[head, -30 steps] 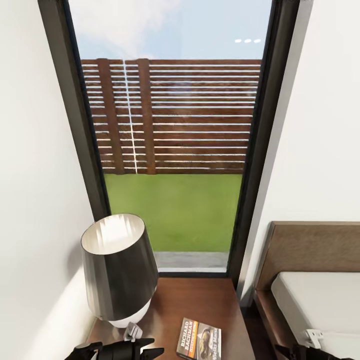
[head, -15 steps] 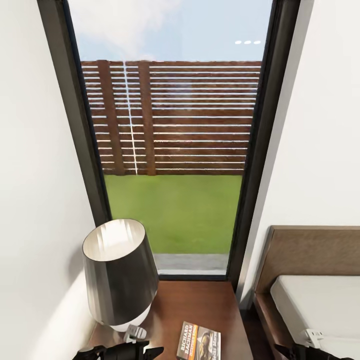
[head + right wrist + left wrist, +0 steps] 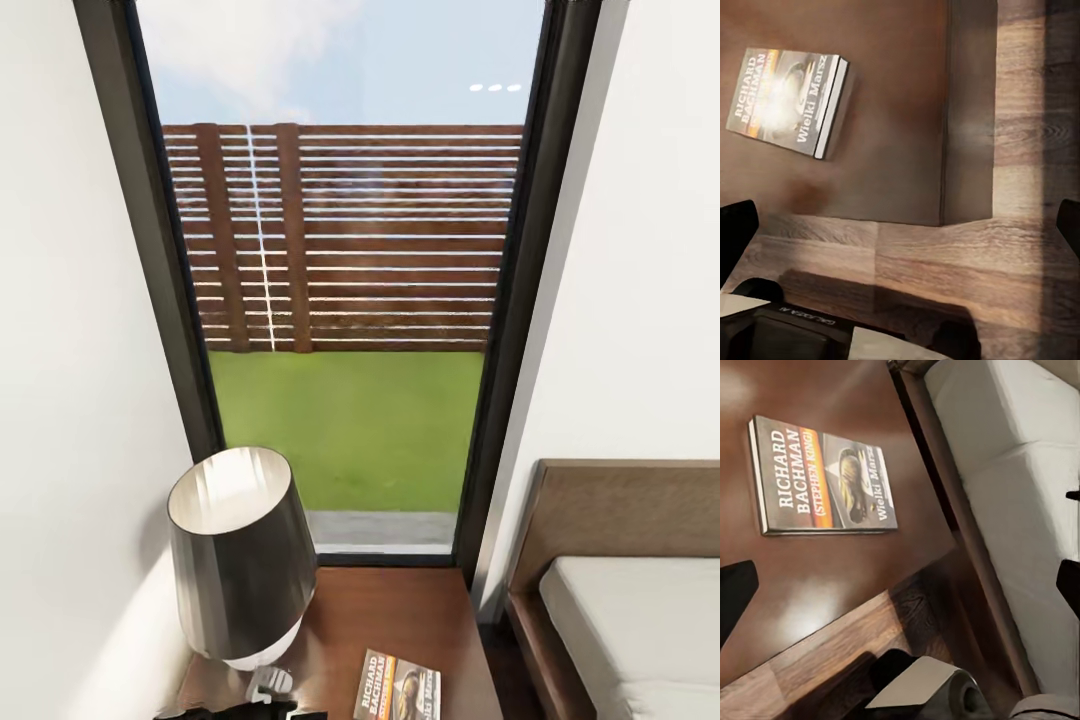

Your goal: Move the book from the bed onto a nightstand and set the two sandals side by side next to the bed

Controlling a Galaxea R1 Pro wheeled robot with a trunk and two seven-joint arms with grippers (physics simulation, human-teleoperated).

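Head view, near to far: book [image 3: 398, 686] lies flat on the nightstand [image 3: 400, 620] surface, near edge, just right of the lamp [image 3: 240, 560]; bed [image 3: 640, 630] w/ brown headboard to the right, tall window [image 3: 350, 300] beyond. So the book part looks done; sandals are the next job, none visible here.

To do the step well, judging from this: back the arms off w/o brushing the book or lamp, keep the book square on the surface, then turn the base toward the floor beside the bed to hunt for the sandals. Watch the lamp shade, it sits close to the left arm's side.

Left wrist view: book [image 3: 821, 480] flat on the surface, bed frame and mattress [image 3: 1020, 495] across a strip of floor. Left claw [image 3: 900, 592] spread wide, dark finger tips at opposite frame edges, holding nothing, touching nothing I can see.

Right wrist view: book [image 3: 791, 97] on the surface, plank floor [image 3: 967, 262] near. Right claw [image 3: 900, 232] also spread wide, empty.
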